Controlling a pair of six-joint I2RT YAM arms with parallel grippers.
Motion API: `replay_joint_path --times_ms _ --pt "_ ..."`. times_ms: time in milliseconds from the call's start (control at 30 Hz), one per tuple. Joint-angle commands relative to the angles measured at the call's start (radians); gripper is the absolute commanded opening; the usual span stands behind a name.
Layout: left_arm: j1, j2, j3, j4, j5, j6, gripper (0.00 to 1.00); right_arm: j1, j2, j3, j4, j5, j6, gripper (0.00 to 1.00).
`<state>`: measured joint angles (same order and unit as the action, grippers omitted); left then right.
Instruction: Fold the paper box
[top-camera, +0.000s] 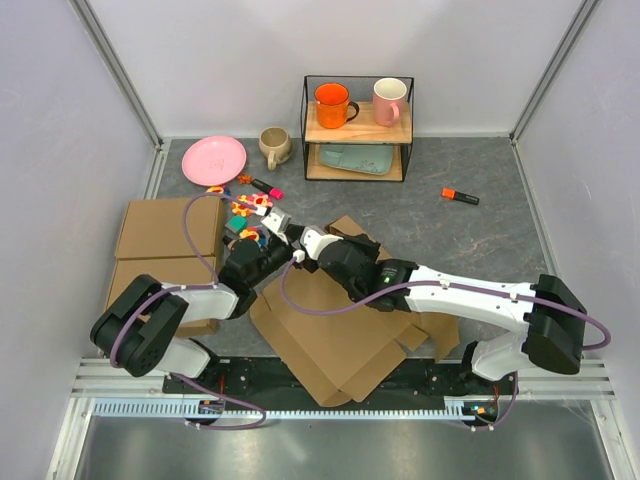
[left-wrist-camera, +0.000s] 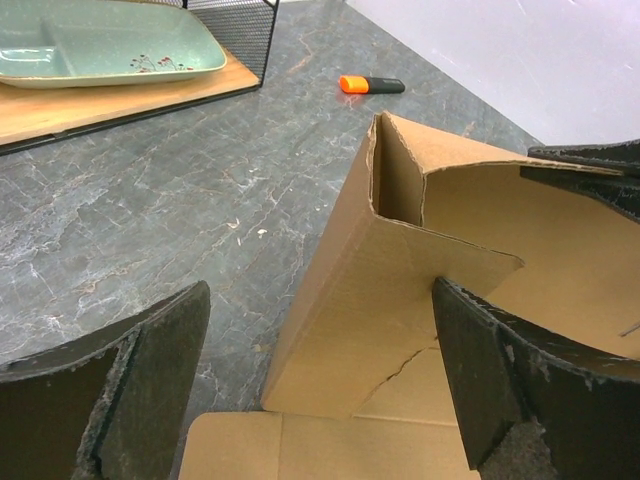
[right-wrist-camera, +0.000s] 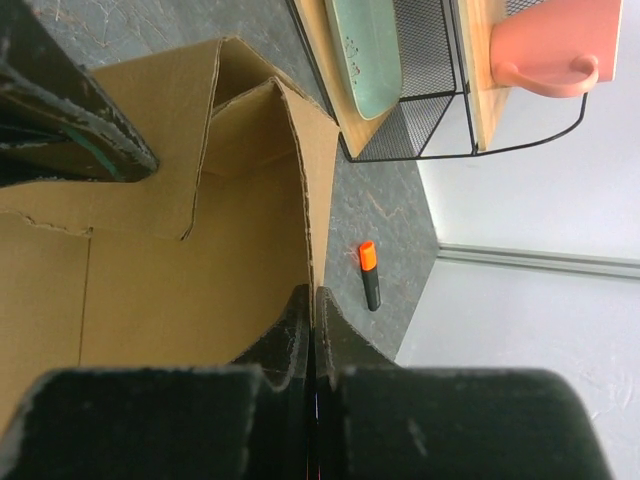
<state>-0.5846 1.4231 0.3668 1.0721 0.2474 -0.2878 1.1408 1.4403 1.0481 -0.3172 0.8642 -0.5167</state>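
Pinching one raised wall of the box (right-wrist-camera: 150, 290), the right gripper (right-wrist-camera: 313, 315) has its fingers closed flat on the cardboard's top edge; no gap shows between the pads.

Left gripper (left-wrist-camera: 318, 300): fingers (left-wrist-camera: 150, 370) spread wide, holding nothing. The raised corner of the box stands between them. Whether the far finger touches the flap, cannot tell.

Box: a brown die-cut sheet, mostly flat on the grey table (top-camera: 480, 240), in front of the shelf (top-camera: 357, 128), towards the arms. The end nearest the shelf is lifted. There a side wall and a short end flap meet at an upright corner, with a slit visible at the fold. A small tear runs across the inner panel below that corner.

Other items, all placed from the shelf:
- On its top board, an orange mug (top-camera: 332, 104) and a pink mug (top-camera: 389, 100); on the lower board, a green dish (top-camera: 350, 158).
- Just beside it on the left of the top view, a beige mug (top-camera: 273, 146); further left, a pink plate (top-camera: 213, 160).
- In front and to the right, an orange marker (top-camera: 461, 196), lying well apart from the box.
- In front and far left, two flat boxes (top-camera: 165, 245) set edge to edge.
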Motion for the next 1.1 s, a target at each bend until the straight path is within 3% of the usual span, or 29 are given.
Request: replay_joint_path --times_ms 0,267,367,633,800,967,1067 --pt "-0.003 -0.021 0.034 -0.063 0.010 0.082 0.99 0.010 -0.046 0.050 -0.005 -0.087 0.050 0.00" --pt "-0.001 -0.026 0.032 -0.072 0.039 0.101 1.00 0.002 -0.061 0.017 -0.013 -0.122 0.069 0.00" --pt "0.000 -0.042 0.037 -0.096 0.062 0.125 1.00 -0.029 -0.087 0.015 -0.016 -0.209 0.116 0.00" --pt "0.005 -0.033 0.043 -0.080 0.015 0.090 0.99 -0.044 -0.090 0.015 -0.051 -0.267 0.141 0.00" --pt "0.005 -0.024 0.037 -0.075 0.036 0.091 0.99 -0.036 -0.072 -0.025 -0.045 -0.219 0.127 0.00" --pt "0.005 -0.012 0.044 -0.129 0.059 0.133 0.99 -0.026 -0.017 -0.030 -0.014 -0.049 0.103 0.02" --pt "0.005 -0.003 0.049 -0.155 0.082 0.165 0.99 -0.026 -0.001 -0.001 -0.022 -0.080 0.118 0.02"
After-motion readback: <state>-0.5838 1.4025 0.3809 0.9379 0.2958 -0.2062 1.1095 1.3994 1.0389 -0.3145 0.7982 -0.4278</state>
